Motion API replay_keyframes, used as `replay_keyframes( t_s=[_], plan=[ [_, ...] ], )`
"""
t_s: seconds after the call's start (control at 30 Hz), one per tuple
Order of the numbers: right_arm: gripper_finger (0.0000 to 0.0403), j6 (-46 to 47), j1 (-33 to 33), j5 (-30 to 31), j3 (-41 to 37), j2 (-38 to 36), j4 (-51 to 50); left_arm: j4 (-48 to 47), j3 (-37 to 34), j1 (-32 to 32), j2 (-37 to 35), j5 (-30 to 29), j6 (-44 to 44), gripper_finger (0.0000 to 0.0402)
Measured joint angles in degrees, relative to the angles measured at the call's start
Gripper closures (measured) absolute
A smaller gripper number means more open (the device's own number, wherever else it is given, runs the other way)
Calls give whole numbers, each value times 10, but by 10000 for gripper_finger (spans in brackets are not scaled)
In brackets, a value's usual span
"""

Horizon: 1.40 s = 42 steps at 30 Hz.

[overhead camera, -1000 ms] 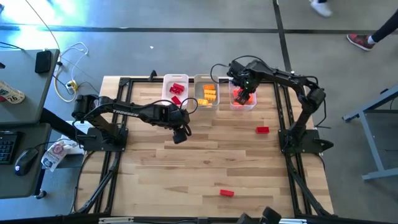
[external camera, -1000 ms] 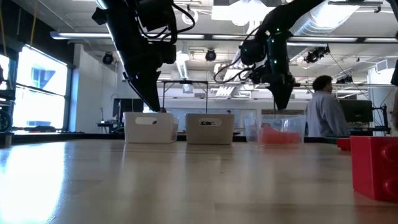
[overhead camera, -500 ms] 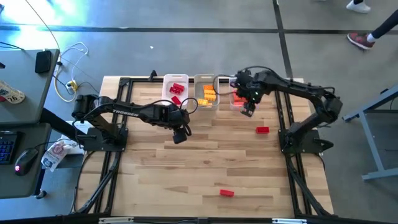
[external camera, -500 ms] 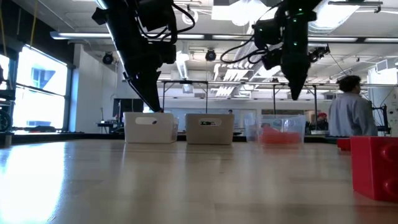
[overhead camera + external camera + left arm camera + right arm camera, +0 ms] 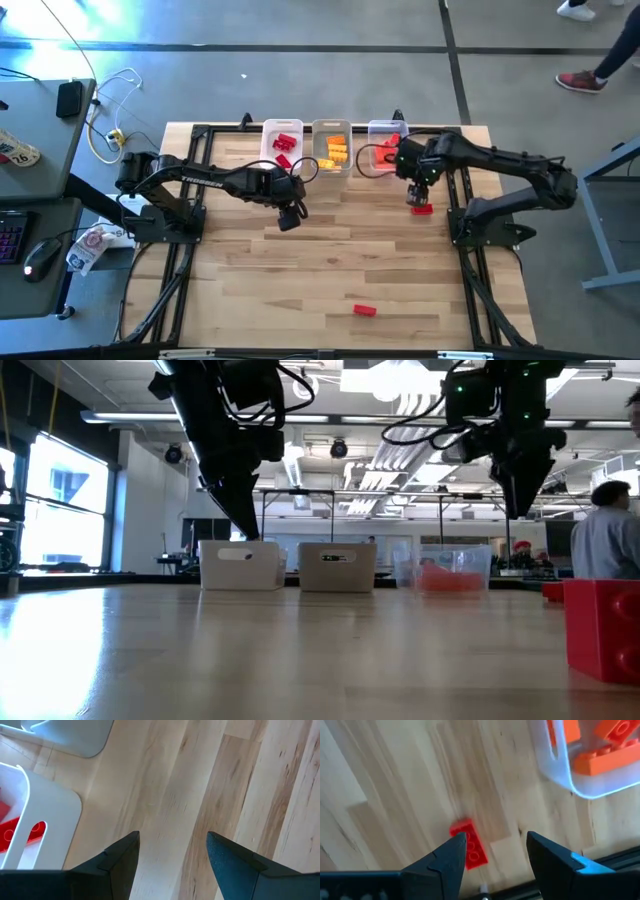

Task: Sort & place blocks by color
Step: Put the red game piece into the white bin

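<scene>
Three bins stand in a row at the table's far edge: the left one (image 5: 283, 146) holds red blocks, the middle one (image 5: 333, 146) yellow-orange blocks, the right one (image 5: 383, 150) orange-red blocks (image 5: 600, 751). A loose red block (image 5: 422, 209) lies flat on the table near its right side; it shows in the right wrist view (image 5: 470, 849) too. Another red block (image 5: 364, 310) lies near the table's near edge. My right gripper (image 5: 417, 195) hangs open just above the first loose block, apart from it. My left gripper (image 5: 290, 218) hangs open over bare wood in front of the left bin.
A black frame rail (image 5: 455, 200) runs along the table's right side close to the loose red block. Bare wood stretches across the middle of the table (image 5: 340, 250). A person (image 5: 610, 540) stands in the room beyond the table; a desk with cables is off to the left.
My right gripper has moved from above the right bin toward the table's near and right side, ending over the loose red block by the right rail, with the arm drawing in. The left arm has kept still. No block has moved.
</scene>
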Motion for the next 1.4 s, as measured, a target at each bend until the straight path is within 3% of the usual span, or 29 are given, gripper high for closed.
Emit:
replay_keyframes(
  t_s=[0.3, 0.8, 1.4],
  plan=[
    [208, -6, 27, -3, -53, 0, -1, 0, 0, 0, 0, 0, 0, 184],
    [185, 0, 86, 20, -53, 14, 4, 0, 0, 0, 0, 0, 0, 184],
    [182, 4, 108, 32, -53, 180, 2, 0, 0, 0, 0, 0, 2, 184]
  ],
)
